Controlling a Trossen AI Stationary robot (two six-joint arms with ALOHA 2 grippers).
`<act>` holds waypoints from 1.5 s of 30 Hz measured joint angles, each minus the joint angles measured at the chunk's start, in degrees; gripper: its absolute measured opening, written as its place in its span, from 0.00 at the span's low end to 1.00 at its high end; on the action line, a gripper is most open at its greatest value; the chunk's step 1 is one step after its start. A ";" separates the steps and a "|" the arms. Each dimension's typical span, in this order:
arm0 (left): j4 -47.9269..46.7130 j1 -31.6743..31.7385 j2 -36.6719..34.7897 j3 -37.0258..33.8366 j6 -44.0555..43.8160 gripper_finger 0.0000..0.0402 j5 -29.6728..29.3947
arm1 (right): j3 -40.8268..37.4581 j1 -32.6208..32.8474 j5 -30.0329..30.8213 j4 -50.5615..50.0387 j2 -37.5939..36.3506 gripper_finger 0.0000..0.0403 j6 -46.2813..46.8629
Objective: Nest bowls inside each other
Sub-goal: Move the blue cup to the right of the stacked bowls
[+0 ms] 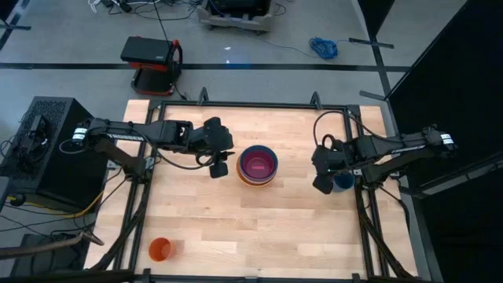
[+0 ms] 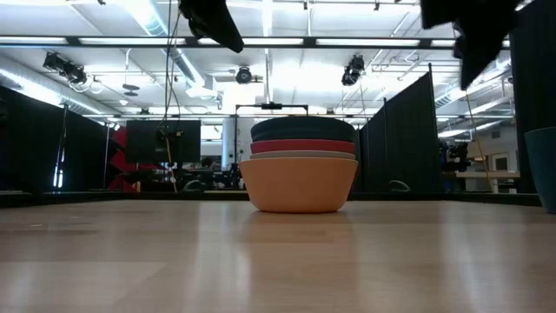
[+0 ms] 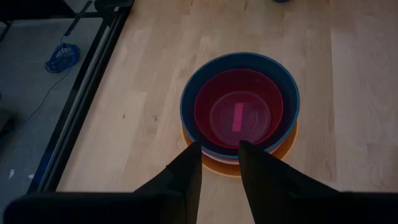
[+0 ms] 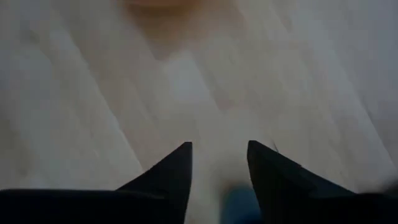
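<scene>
The bowls stand nested in one stack point(image 1: 258, 165) at the table's middle. The orange bowl point(image 2: 300, 187) rests on the wood, with the pale one, the red one point(image 2: 302, 146) and the teal-blue one point(image 3: 193, 87) above it. A pink bowl point(image 3: 239, 109) lies innermost. My left gripper point(image 3: 219, 144) hovers open just left of the stack point(image 1: 219, 167), nothing between its fingers. My right gripper point(image 4: 219, 144) hangs open above the wood near the table's right edge point(image 1: 322, 185), beside a dark-blue cup point(image 1: 343, 181).
A small orange cup point(image 1: 159, 249) stands near the front left corner. The dark-blue cup point(image 2: 543, 165) stands upright at the right edge. A black metal frame point(image 1: 357, 141) borders the table. Bare wood lies in front of the stack.
</scene>
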 joint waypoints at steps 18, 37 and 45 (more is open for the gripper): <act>-0.01 0.01 0.00 0.00 -0.02 0.24 0.00 | -3.42 6.78 -3.71 -7.25 -0.08 0.42 18.64; -0.04 0.01 0.00 0.00 -0.22 0.28 0.01 | -8.64 7.31 -9.53 -5.68 -0.05 0.42 21.90; -0.06 0.00 0.00 0.00 -0.22 0.27 0.02 | -11.80 7.31 -10.74 -3.15 -0.04 0.39 21.90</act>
